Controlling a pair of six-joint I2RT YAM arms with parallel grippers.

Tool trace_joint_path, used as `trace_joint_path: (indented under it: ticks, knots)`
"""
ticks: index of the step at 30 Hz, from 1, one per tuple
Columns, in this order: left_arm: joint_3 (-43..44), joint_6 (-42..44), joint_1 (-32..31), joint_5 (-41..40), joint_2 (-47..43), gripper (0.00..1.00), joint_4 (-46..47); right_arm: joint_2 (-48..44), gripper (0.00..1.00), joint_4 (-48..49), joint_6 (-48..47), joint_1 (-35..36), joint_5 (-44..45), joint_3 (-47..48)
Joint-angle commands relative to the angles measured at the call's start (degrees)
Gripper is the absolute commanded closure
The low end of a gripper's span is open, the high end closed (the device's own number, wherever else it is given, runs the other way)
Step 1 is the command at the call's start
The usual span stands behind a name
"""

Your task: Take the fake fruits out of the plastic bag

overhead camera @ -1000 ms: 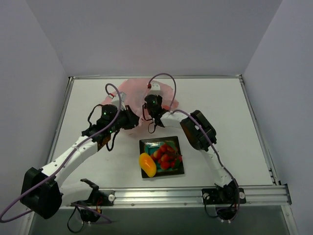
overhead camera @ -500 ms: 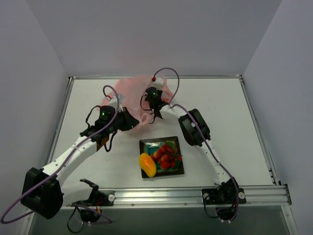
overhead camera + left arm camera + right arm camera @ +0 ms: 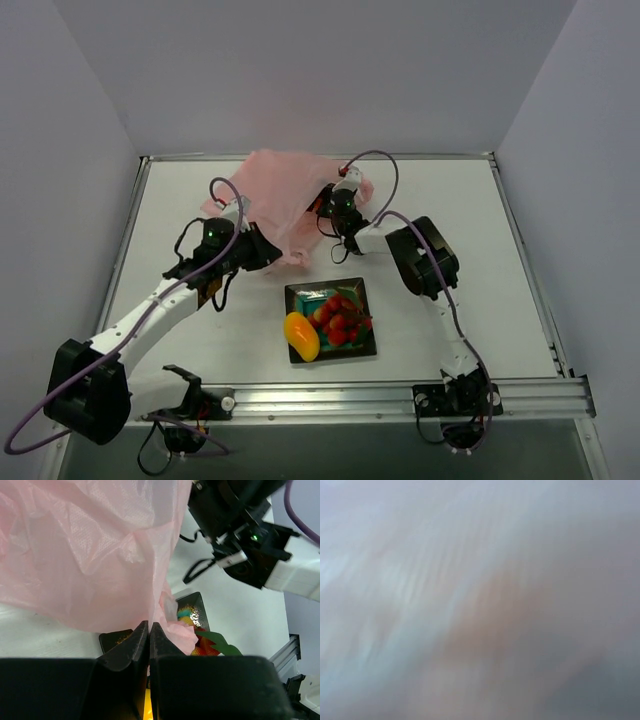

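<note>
- L claw (image 3: 149, 626): shut tight, pinching a fold of the pink bag (image 3: 90, 555) at its lower edge. Film bunches right at the tips.
- Bag fans out beyond L claw twd the far side of the table (image 3: 480, 260). It is crinkly and see-through.
- R claw (image 3: 328, 198): at the bag's right edge, across the bag from L claw. Fingers are hidden by film in top view and the R wrist cam is all blur, so can't tell if it's open, shut or holding anything.
- Fake fruits: strawberries (image 3: 342, 318) and mango (image 3: 301, 336) are out of the bag, on the teal dish (image 3: 300, 297).
- Dish sits on the base side of both claws, near L claw and well apart from R claw.
- Strawberries are clustered mid-dish. Mango lies over the dish's left edge.
- L wrist view: dish rim and red fruit show just past L claw's tips, partly veiled by the bag.
</note>
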Motion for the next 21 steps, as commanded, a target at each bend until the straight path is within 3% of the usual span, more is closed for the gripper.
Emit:
trace_joint_path:
  ticks: [1,5,13,21]
  knots:
    - [1.05,-0.91,0.52,0.33,0.91,0.98,3.59,-11.03,0.8,11.06,-1.28,0.46,-7.18,-9.73]
    - [1.49,-1.52,0.26,-0.72,2.75,0.98,6.14,-17.01,0.81,10.37,-0.31,1.95,-11.85,-16.88]
    - [5.01,-4.07,0.17,-1.69,7.15,0.98,12.03,-30.98,0.8,12.04,2.24,6.43,-11.24,-32.53]
    - [6.5,-3.64,0.44,-3.36,6.45,0.98,11.86,-49.08,0.8,2.73,-2.41,12.85,1.92,-42.81]
